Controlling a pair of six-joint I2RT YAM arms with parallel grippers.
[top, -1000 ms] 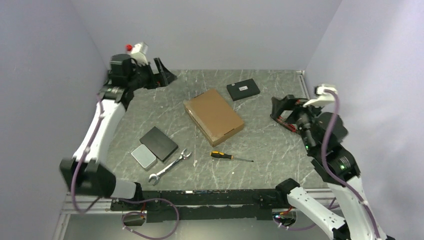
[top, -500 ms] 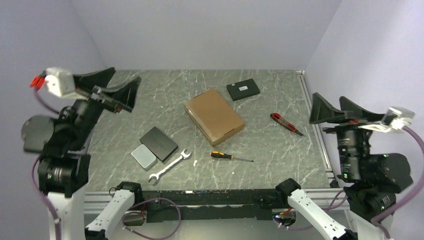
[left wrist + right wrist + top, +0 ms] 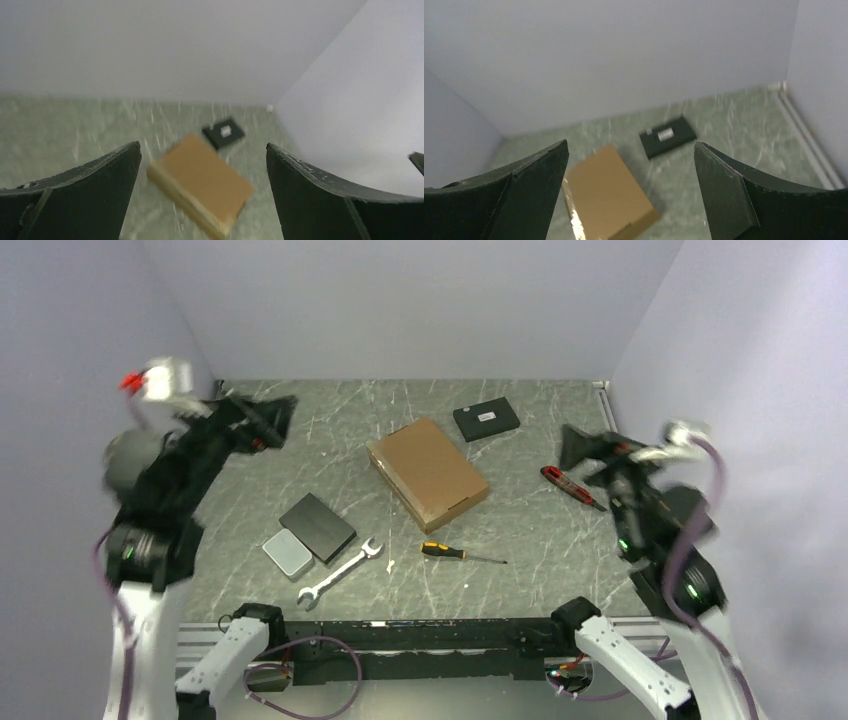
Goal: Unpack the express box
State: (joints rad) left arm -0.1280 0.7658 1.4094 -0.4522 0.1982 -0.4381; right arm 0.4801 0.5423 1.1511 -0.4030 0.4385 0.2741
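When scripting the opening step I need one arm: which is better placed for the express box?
Right, likely: the right gripper, open, hovers near the red cutter right of the closed express box; the open left gripper is far from it.

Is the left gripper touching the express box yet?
Apart. The top external view shows the left gripper off to the left of the express box, with bare table between them.

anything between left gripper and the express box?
Nothing. In the top external view, only bare tabletop lies between the left gripper and the express box.
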